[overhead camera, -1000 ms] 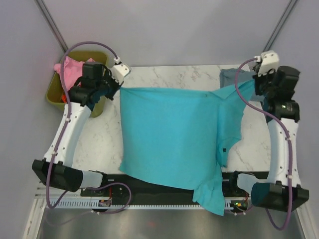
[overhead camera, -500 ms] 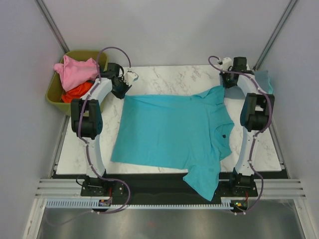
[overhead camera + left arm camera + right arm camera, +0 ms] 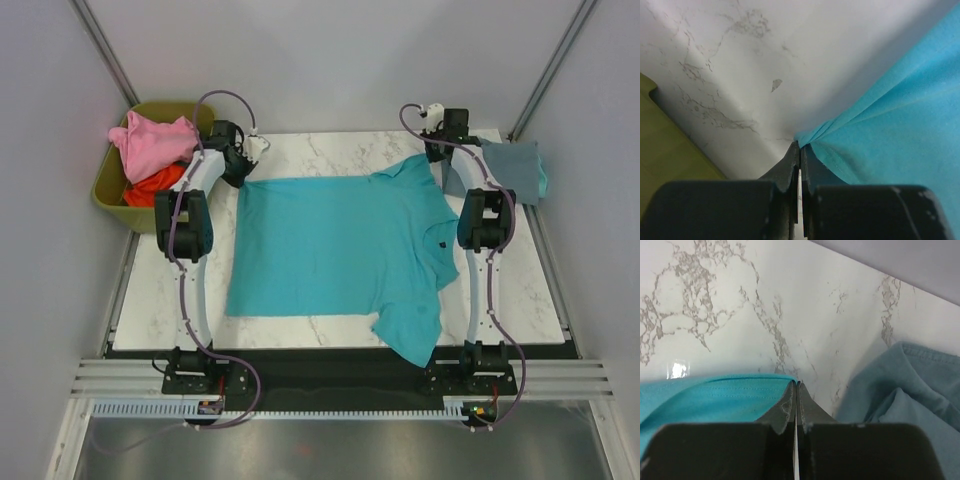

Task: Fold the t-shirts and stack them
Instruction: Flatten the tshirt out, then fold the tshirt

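Left gripper (image 3: 799, 150) pinched shut on far hem corner of teal shirt (image 3: 340, 240). Right gripper (image 3: 796, 388) pinched shut on far sleeve edge. Both pull far edge taut, so shirt lies flat on table (image 3: 330, 150), ready for folding. Grey-blue shirt (image 3: 505, 170) waits at far right.

Marble table (image 3: 340, 150) (white, grey-veined), pale grey walls (image 3: 330, 60)

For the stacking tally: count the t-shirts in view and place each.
5: teal t-shirt spread across the table; grey-blue t-shirt at its far right corner, another teal t-shirt under it; pink t-shirt and orange-red t-shirt in the olive bin, where more may be hidden.
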You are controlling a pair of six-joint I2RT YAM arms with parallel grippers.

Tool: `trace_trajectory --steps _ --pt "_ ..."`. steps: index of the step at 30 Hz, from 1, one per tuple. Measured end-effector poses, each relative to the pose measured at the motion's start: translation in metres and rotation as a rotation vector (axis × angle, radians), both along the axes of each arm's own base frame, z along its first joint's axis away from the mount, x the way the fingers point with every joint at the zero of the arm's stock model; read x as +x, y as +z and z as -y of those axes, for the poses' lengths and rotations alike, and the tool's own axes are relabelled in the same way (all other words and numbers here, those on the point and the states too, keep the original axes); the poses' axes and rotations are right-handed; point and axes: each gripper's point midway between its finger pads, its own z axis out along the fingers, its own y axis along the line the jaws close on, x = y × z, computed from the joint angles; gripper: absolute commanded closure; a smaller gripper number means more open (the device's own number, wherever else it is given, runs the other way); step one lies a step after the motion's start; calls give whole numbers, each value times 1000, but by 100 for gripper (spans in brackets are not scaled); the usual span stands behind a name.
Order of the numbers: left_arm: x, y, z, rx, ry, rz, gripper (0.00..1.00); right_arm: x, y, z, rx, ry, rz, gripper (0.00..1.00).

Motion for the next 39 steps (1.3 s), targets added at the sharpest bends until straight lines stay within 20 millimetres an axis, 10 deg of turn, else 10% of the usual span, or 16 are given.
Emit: trace_trajectory --steps 17,39 --pt "22 2 -21 14 51 35 98 35 22 -33 16 -5 166 100" --pt "-28 53 -7 -72 50 34 98 -45 85 -23 24 34 105 100"
